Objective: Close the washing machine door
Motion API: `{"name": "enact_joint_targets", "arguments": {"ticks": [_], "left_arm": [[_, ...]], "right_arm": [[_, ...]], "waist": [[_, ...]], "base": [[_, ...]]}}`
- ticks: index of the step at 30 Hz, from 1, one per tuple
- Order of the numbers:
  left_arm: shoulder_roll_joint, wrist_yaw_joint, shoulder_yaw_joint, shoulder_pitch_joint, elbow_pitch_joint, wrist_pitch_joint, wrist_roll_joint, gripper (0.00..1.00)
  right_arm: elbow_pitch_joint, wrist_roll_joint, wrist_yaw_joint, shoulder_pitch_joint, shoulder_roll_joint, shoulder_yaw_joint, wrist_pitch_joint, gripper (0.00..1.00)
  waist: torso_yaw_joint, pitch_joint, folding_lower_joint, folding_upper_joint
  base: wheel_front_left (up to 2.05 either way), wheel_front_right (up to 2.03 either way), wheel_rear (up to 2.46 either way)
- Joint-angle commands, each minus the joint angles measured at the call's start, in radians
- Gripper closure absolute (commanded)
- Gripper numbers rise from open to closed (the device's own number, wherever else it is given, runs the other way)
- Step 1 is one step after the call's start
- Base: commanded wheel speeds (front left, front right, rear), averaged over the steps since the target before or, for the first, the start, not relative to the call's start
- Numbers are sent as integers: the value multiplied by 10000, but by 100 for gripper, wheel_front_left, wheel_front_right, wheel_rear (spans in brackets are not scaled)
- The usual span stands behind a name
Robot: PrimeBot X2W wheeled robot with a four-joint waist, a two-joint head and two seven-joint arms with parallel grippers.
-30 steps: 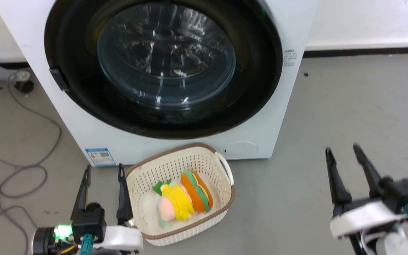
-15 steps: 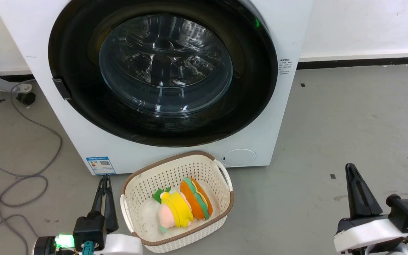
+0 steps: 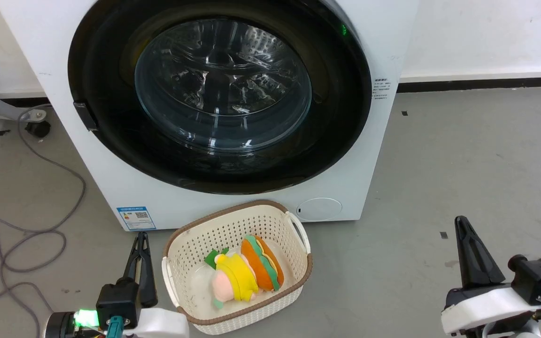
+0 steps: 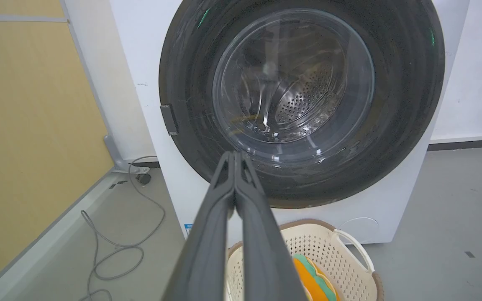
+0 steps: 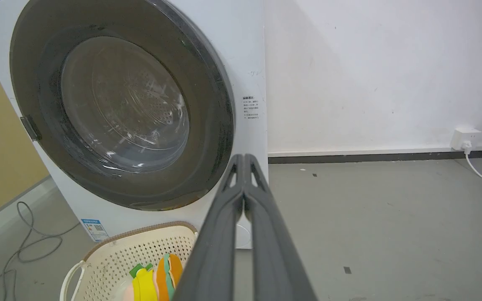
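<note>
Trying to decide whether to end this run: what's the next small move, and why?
Probably none: the washing machine door looks flush against the washing machine, and the left claw and right claw are shut, low near the floor, apart from it. I'd simply hold position.

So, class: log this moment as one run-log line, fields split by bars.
washing machine door: looks closed | left gripper: jaws shut, empty, beside basket | right gripper: jaws shut, empty
</note>
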Motion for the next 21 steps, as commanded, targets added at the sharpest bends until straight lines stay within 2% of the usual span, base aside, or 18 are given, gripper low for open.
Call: {"name": "enact_joint_targets", "arguments": {"ticks": [1,21], "left_arm": [[-15,-75,66,-33,-50,51,31,100],[-95,-468,250,-68,-139,460,63,100]], "right_arm": [[-100,-101,-1,85,8,35,64,100],[-359,-331,-3,173,17,134,475,100]], "waist": [[14,0,1,0],[160,-5,1,0]], "base": [[0,0,0],[0,0,0]]}}
